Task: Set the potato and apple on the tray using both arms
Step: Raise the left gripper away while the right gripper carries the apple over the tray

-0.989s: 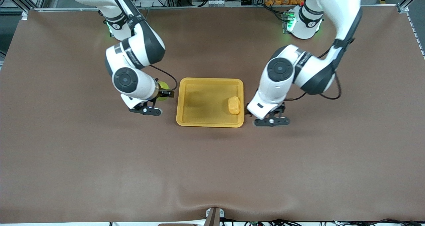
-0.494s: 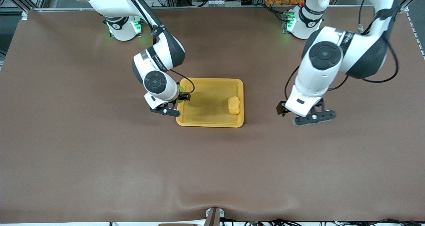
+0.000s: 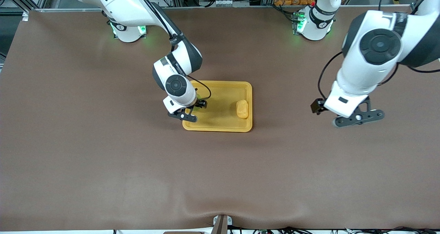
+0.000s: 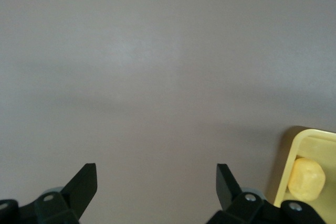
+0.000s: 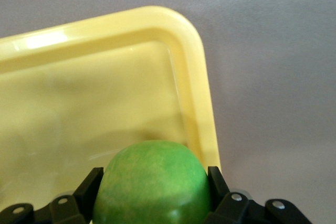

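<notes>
Right wrist view: the right gripper (image 5: 152,190) clamps the apple (image 5: 152,182) just over the tray (image 5: 202,103) corner, tray directly below, potato (image 3: 242,109) already in, left gripper (image 3: 357,117) spread empty.

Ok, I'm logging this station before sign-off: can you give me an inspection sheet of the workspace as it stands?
Surface: brown table, rippled at the near edge.
Job's things: potato in tray, at the left arm's end; apple held over the tray.
Clutter: nothing seen.
Grippers: right gripper shut on apple; left gripper open, empty, over bare table beside the tray.
Cables: black cables along both arms.
Surroundings: metal frame and orange items past the bases.
</notes>
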Controlling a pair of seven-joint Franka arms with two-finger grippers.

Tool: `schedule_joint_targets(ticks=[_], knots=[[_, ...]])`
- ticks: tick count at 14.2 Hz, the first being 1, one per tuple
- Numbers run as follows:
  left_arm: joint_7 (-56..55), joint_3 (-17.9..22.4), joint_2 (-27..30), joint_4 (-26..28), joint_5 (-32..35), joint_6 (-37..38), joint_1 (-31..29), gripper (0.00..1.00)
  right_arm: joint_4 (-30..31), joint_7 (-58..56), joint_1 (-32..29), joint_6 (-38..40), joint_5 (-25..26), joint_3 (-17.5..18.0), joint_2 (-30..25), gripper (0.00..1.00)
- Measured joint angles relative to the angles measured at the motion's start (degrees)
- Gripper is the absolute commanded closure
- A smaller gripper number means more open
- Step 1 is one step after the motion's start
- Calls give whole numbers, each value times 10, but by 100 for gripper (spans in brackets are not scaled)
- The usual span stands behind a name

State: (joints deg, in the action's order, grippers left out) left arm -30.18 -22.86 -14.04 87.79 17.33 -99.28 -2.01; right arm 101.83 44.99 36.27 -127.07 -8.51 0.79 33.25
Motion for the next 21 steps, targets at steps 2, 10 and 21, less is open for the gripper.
schedule_joint_targets(ticks=[2, 10, 21], knots=[[35, 0, 8, -1, 0, 3, -12, 0, 0, 0, 0, -7, 0, -1, 5, 91], [226, 93, 70, -2, -88, 44, -13, 0, -2, 35, 9, -34, 0, -2, 25, 0], [289, 165, 183, 46, -142, 128, 35, 0, -55, 40, -12, 64, 0, -16, -17, 0]])
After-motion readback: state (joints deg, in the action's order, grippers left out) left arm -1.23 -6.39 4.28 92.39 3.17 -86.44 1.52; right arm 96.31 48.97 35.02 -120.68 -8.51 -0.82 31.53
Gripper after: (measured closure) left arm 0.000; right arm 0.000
